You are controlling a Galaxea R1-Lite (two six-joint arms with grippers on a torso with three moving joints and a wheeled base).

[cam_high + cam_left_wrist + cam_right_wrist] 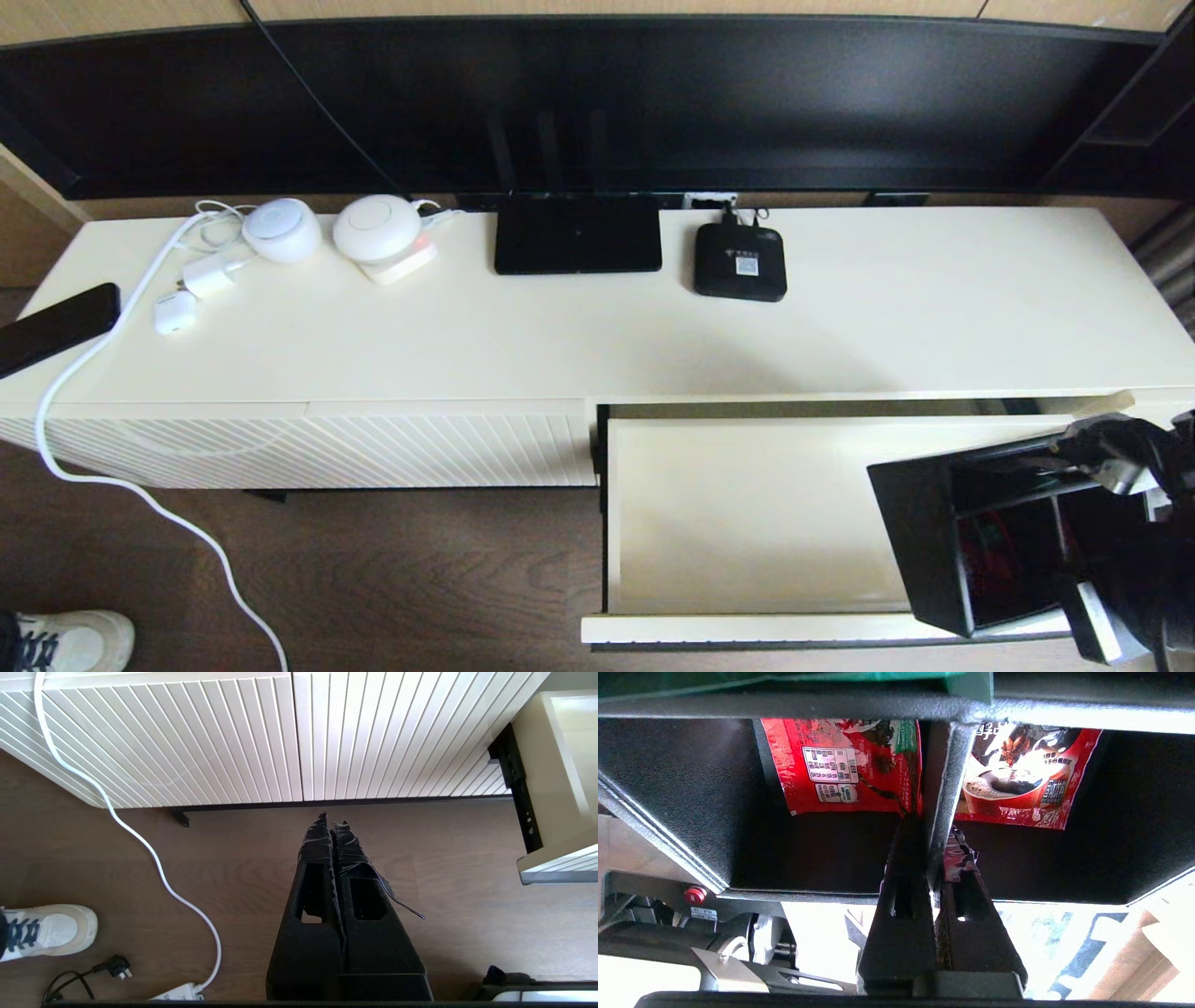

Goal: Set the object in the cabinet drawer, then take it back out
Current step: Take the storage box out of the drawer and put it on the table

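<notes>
The black organizer box [943, 532] hangs tilted over the right end of the open cream drawer [747, 523], red packets showing inside it. My right gripper [1106, 471] is shut on one of its inner dividers. The right wrist view shows the box's divider [941, 788] pinched between the fingers of the right gripper [934, 830], with red packets [840, 765] in the compartments on both sides. My left gripper [332, 821] is shut on nothing, high over the wooden floor in front of the closed cabinet front; it does not show in the head view.
A flat black router [577, 233] and a small black set-top box [739, 261] sit at the back of the cabinet top [887, 317]. White round devices [376, 227], chargers and a white cable [112, 485] lie at the left. A shoe [65, 639] stands on the floor.
</notes>
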